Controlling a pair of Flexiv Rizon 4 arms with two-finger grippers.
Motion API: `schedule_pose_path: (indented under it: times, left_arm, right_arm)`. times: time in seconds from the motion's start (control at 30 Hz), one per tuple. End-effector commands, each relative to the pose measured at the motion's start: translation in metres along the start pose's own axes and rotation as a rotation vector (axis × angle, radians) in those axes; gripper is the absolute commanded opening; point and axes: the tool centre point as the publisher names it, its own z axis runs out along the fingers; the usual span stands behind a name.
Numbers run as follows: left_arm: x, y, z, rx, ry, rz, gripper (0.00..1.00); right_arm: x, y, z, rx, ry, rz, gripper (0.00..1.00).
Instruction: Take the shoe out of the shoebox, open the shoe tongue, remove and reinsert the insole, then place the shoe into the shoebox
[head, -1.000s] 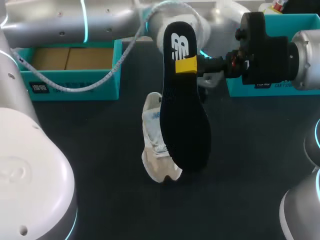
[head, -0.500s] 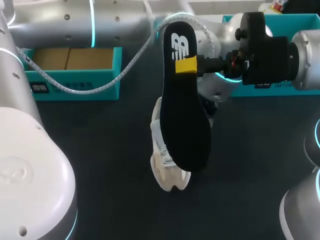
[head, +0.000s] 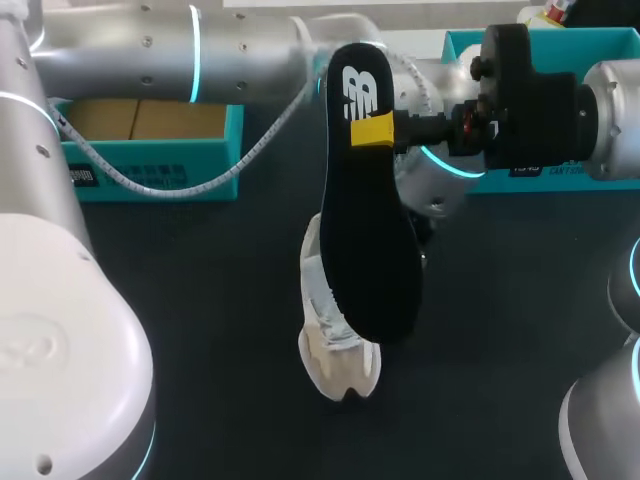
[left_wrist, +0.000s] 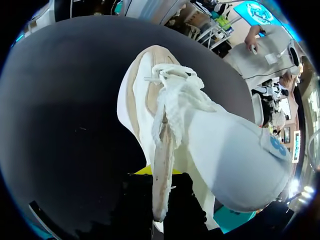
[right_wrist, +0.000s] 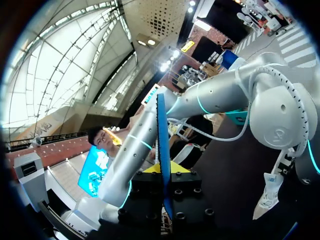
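Insole: A long black foam insole (head: 370, 250), flat, smooth and rounded at both ends, with a white mark near its far end, is held in the air over the shoe, its broad face turned to the head camera. From the right wrist it is seen edge-on as a thin blade (right_wrist: 162, 145).
Right gripper: The right gripper (head: 372, 131) is pinched narrowly on the insole's marked end, a yellow tip pressed flat against each face (right_wrist: 163, 169).
Shoe: A white and cream mesh shoe (head: 338, 345) is seen below the insole and partly hidden by it, its rounded toe pointing toward the near table edge. Up close (left_wrist: 200, 130), loose fuzzy white laces, a cream edge strip and a smooth white panel with a small round blue patch are shown.
Left gripper: The left gripper (left_wrist: 156, 171) is closed on the shoe's rim, the cream strip hanging between its fingers. Only part of a yellow tip is seen behind the strip.
Left arm: The silver tubular left arm (head: 250, 50), ringed with cyan light, is stretched along the far side of the table past the middle.
Boxes: A teal cardboard shoebox (head: 140, 160) with a brown floor is set at the far left. A second teal box (head: 590, 42) is largely masked by the right arm (head: 540, 95).
Room: The shoe is kept well apart from both boxes, with the dark matte tabletop (head: 200, 300) showing on either side of it and toward the near edge.
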Motion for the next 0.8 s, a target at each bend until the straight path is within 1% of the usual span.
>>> schedule_pose_path:
  times: [0.03,0.1,0.13,0.17,0.2,0.23,0.27,0.33,0.4,0.53,0.63,0.7,0.8]
  left_arm:
    - [-0.01,0.001,0.007,0.0,0.021,-0.011,0.0]
    - [-0.011,0.001,0.009,0.006,0.025,-0.019,0.0]
    - [-0.012,0.001,0.009,0.008,0.028,-0.02,0.15]
    - [-0.012,0.001,0.009,0.01,0.03,-0.023,0.41]
    - [-0.011,0.002,0.009,0.016,0.028,-0.016,0.84]
    - [-0.009,0.002,0.008,0.025,0.026,-0.012,0.97]
    - [-0.008,0.002,0.007,0.03,0.019,-0.01,1.0]
    - [-0.005,0.003,0.004,0.055,-0.001,0.0,1.0]
    - [-0.002,0.003,0.0,0.054,-0.025,-0.012,1.0]
    - [0.0,0.007,-0.009,0.075,-0.069,-0.028,1.0]
    - [0.0,0.016,-0.023,0.106,-0.138,-0.056,1.0]
    - [0.002,0.021,-0.033,0.11,-0.182,-0.069,1.0]
    - [0.009,0.025,-0.05,0.12,-0.261,-0.073,1.0]
  right_arm:
    - [-0.001,0.001,0.004,0.0,-0.001,0.001,0.0]
    - [-0.001,0.001,0.004,0.0,-0.001,0.001,0.0]
    - [-0.001,0.001,0.004,0.0,-0.001,0.001,0.0]
    - [-0.001,0.001,0.004,0.0,-0.001,0.001,0.0]
    - [-0.001,0.001,0.004,0.0,-0.001,0.001,0.0]
    - [-0.001,0.001,0.004,0.0,-0.001,0.001,0.0]
    - [-0.001,0.001,0.004,0.0,-0.001,0.001,0.0]
    - [-0.001,0.001,0.004,0.0,-0.001,0.001,0.0]
    - [-0.001,0.001,0.004,0.0,-0.001,0.001,0.0]
    - [-0.001,0.001,0.004,0.0,-0.001,0.001,0.0]
    - [-0.001,0.001,0.004,0.0,-0.001,0.001,0.0]
    - [-0.001,0.001,0.004,0.0,-0.001,0.001,0.0]
    - [-0.001,0.001,0.004,0.0,-0.001,0.001,0.0]
